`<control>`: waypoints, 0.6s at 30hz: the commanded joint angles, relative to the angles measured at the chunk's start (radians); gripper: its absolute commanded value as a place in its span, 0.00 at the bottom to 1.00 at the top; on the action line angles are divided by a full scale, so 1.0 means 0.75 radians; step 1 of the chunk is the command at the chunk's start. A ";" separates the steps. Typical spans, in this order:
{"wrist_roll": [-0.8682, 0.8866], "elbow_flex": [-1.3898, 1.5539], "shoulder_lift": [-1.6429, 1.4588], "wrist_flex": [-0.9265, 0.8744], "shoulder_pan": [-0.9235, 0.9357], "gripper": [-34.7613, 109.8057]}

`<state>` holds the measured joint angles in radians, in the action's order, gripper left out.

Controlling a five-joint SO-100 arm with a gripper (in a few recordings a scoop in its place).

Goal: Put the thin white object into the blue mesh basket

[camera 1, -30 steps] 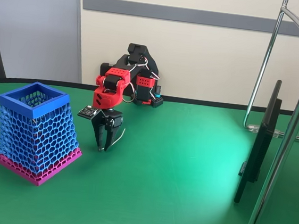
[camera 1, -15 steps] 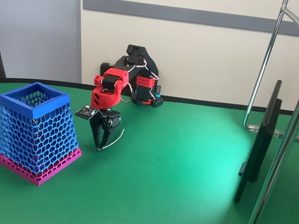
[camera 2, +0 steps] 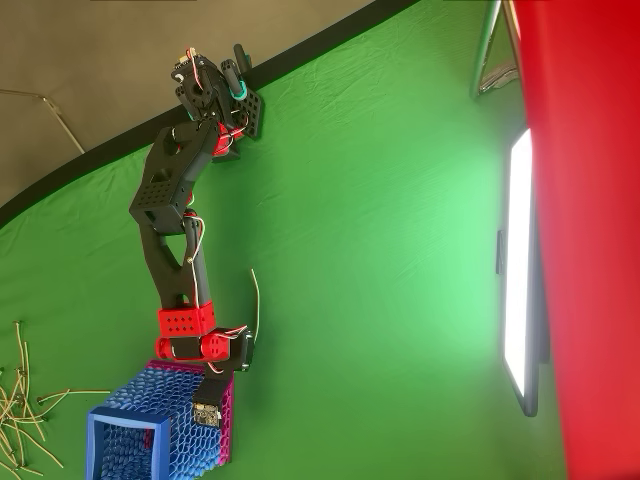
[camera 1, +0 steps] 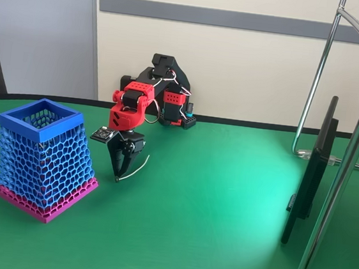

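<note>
In the fixed view we see the red-and-black arm's hand (camera 1: 118, 177) pointing down, its dark fingers drawn together to a narrow tip just above the green cloth-covered table (camera 1: 207, 240). The thin white object (camera 1: 136, 167), a slim curved pale strip, is pinched at its lower end between those fingers and slants up to the right, still on the cloth. The tall tapered blue mesh basket (camera 1: 43, 159) with its solid blue rim and magenta base band stands just left of the hand, apart from it, the rim at about the height of the hand's wrist. To the right of the hand the cloth lies open as far as a dark flat screen (camera 1: 312, 171) standing edge-on and the chrome stand tubes (camera 1: 346, 171) near the right edge. The table's dark back edge runs behind the arm's base.

From overhead we see the arm reach from its base at the table's curved black edge down the picture, with the strip (camera 2: 256, 305) just right of the forearm. The basket (camera 2: 160, 425) sits at the bottom edge, its top partly under the wrist; here we cannot tell how the fingers stand. Loose pale sticks (camera 2: 22, 400) lie scattered at the left edge, beside the basket. Green cloth runs free from the strip rightward to the screen (camera 2: 520, 280).
</note>
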<state>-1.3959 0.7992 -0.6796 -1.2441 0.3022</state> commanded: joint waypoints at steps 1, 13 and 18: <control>0.016 -0.041 -0.027 -0.008 -0.012 0.26; -0.008 -0.051 -0.018 -0.008 0.004 0.35; -0.014 -0.049 -0.020 -0.008 0.000 0.35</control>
<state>-1.3990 0.7992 -0.6796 -1.2441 0.3007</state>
